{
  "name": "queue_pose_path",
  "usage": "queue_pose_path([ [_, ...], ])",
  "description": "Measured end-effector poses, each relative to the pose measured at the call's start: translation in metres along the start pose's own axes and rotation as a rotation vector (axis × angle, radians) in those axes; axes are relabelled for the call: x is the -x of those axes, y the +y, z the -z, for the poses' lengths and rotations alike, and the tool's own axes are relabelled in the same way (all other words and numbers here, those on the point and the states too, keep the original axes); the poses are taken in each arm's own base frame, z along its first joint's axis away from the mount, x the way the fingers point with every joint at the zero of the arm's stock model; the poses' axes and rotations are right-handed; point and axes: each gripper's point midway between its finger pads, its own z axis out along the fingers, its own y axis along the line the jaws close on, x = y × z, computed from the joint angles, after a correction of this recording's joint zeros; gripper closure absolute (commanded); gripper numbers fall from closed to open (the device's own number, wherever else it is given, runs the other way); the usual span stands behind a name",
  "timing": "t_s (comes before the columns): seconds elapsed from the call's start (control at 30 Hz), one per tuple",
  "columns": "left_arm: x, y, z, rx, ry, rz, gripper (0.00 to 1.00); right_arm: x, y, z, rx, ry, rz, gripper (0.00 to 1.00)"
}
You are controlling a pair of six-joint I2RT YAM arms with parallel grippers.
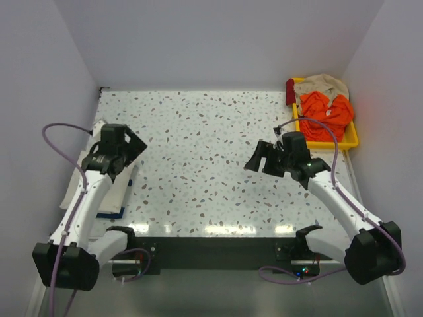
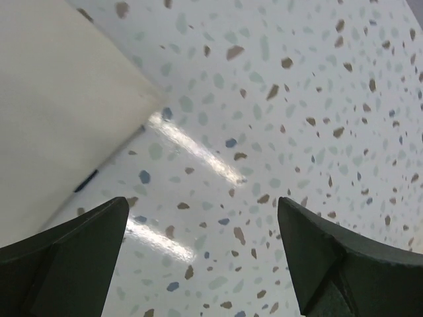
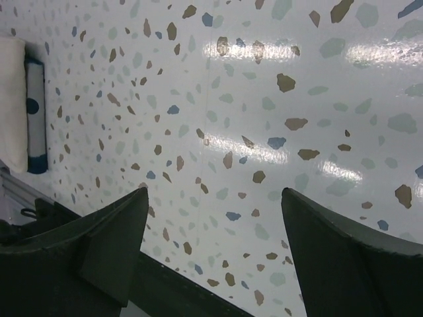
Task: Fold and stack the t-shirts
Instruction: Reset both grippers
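Pale walls close in a speckled table (image 1: 198, 132), most of it bare under the two arms. The tees lie at the near left edge as a folded stack: the cream tee (image 1: 121, 188) on top and the navy tee (image 3: 38, 160) under it, a strip of its dark cloth and white print showing along one side. The left arm reaches across this stack. The left gripper (image 2: 201, 224) hangs just beyond its right side with its jaws wide and nothing between them. The right gripper (image 3: 215, 211) hangs over the table right of centre, also spread wide and empty, well apart from the stack.

A yellow tray (image 1: 353, 140) at the far right holds an orange cloth (image 1: 324, 109) heaped with a beige one.

The stack looks finished, so the main risk is disturbing it. If the left arm draws back low, its fingers or cable could catch the cream tee's edge, pull a fold open or slide the tee off the navy one. The stack also sits close to the table's left edge, so a small nudge could leave cloth hanging over. Should the heaped cloths come next, a pinch may lift both.
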Motion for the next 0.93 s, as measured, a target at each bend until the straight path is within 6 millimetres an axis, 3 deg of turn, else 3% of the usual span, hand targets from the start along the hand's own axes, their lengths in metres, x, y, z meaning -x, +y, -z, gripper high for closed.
queue_pose_path([
  [0.13,-0.052,-0.048,-0.005,-0.111,0.099,-0.135,0.00,0.005,0.001,0.004,0.002,-0.028,0.012,0.01],
  [0.33,-0.150,-0.113,0.005,-0.295,0.257,-0.363,0.00,0.015,0.003,0.013,-0.004,-0.088,0.039,0.01],
  [0.43,-0.178,-0.134,0.009,-0.364,0.304,-0.440,0.00,0.017,0.002,0.016,-0.010,-0.103,0.048,0.01],
  [0.6,-0.203,-0.159,0.021,-0.480,0.345,-0.532,0.00,0.027,0.004,0.028,-0.017,-0.170,0.069,0.01],
  [0.93,-0.208,-0.164,0.027,-0.548,0.353,-0.613,0.00,0.039,-0.003,0.038,-0.069,-0.249,0.080,0.01],
])
